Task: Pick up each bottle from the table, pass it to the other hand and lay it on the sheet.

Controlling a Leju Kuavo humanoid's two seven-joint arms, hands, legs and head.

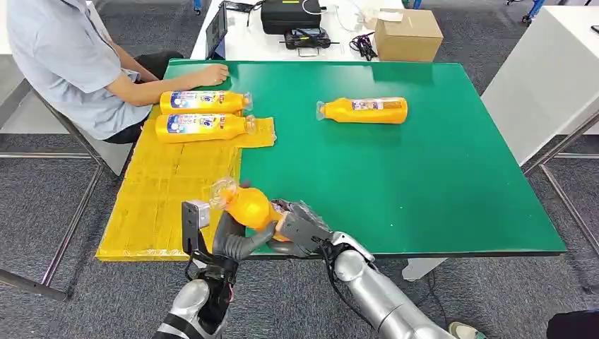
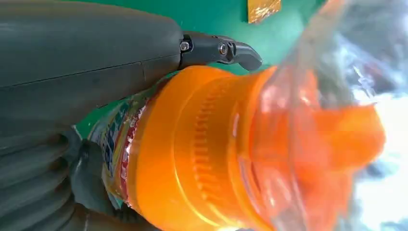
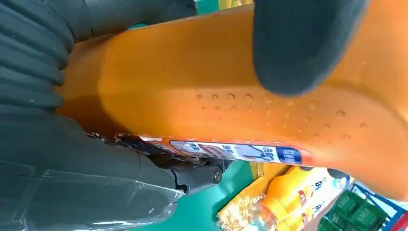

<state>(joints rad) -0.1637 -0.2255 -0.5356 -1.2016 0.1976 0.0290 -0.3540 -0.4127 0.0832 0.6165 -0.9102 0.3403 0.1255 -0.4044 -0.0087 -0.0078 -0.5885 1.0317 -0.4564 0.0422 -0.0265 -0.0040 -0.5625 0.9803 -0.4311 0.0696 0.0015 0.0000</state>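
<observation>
Holding one orange bottle (image 1: 248, 205) together, both hands grip it above the tabletop's (image 1: 424, 176) near edge. The left hand (image 1: 236, 240) is closer to the yellow sheet (image 1: 166, 191), cap pointing that way.

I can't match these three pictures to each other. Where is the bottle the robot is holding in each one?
Head view: held bottle low, left of centre, between both hands.
Left wrist view: its cap end takes up most of the picture.
Right wrist view: its orange body runs across the upper half.
Shared landmark: green table.
</observation>
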